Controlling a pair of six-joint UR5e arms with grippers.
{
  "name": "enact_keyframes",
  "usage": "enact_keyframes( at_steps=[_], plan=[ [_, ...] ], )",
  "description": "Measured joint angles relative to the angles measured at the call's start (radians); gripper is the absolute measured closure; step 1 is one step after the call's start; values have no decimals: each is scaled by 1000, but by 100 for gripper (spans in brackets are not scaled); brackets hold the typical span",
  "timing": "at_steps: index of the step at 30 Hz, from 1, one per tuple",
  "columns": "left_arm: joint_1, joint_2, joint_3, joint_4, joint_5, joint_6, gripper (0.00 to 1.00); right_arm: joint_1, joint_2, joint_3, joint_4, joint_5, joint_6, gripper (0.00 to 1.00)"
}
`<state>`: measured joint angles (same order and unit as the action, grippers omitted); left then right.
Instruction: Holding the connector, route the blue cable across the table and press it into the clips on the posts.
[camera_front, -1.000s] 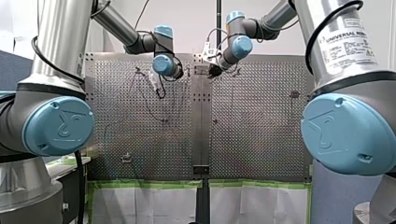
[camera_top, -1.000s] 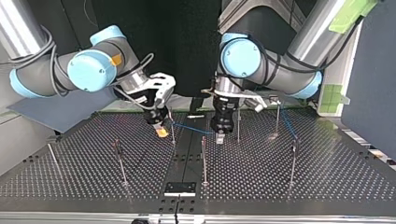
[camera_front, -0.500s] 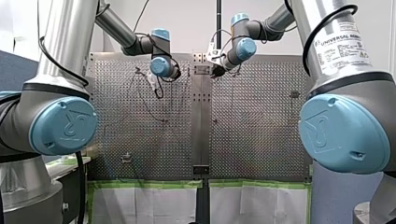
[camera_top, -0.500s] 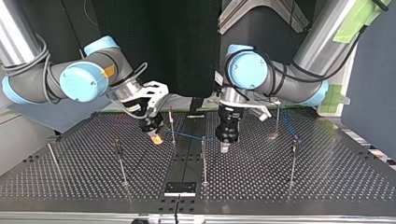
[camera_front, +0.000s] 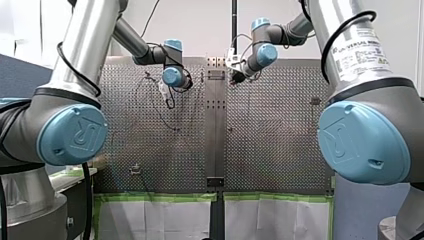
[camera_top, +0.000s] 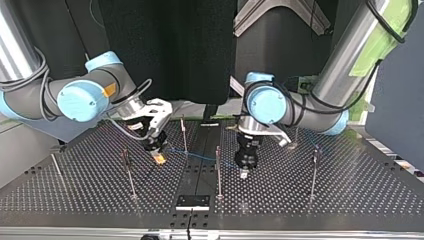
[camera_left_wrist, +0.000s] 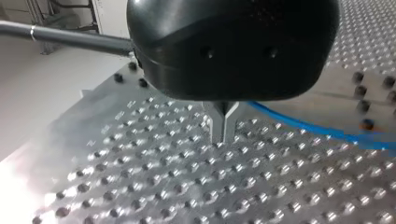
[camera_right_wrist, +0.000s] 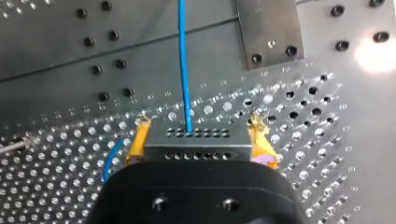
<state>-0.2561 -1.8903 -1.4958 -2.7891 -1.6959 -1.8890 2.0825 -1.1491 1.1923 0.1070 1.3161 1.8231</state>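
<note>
My right gripper (camera_right_wrist: 199, 128): yellow pads clamped on the grey perforated block connector (camera_right_wrist: 198, 144). The thin blue cable (camera_right_wrist: 183, 60) runs ahead over the perforated metal table (camera_right_wrist: 327, 154). My left gripper (camera_left_wrist: 223, 126): fingers pressed together on the cable. The cable looks light and limp, so grip the rigid connector.

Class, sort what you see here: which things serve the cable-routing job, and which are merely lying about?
Job:
blue cable
connector, in my right end effector
my left end effector
posts
perforated table

Lying about:
black plate at the table's edge
green tape
white sheets
</note>
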Motion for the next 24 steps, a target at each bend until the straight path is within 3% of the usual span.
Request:
enact_keyframes(
  at_steps=[12,13,14,15,16,17,18,20,24],
  plan=[
    [27,-5,43,-31,12,-2,95,-15,17,-65,0,-14,0,100],
    [27,-5,43,-37,11,-1,87,-15,17,-67,1,-15,0,100],
    [26,-5,43,-45,10,0,72,-15,17,-68,2,-15,0,100],
    [25,-5,43,-52,8,1,72,-15,17,-68,2,-15,-1,100],
    [24,-5,43,-59,6,3,50,-15,17,-69,2,-15,-1,100],
    [23,-5,43,-69,3,7,35,-16,18,-69,3,-15,-1,100],
    [23,-5,43,-76,0,10,35,-16,18,-70,3,-15,-1,100],
    [21,-4,43,-94,-6,22,0,-17,18,-70,4,-15,-1,100],
    [20,-3,43,-128,-14,38,0,-17,18,-70,5,-15,-2,100]
  ],
)
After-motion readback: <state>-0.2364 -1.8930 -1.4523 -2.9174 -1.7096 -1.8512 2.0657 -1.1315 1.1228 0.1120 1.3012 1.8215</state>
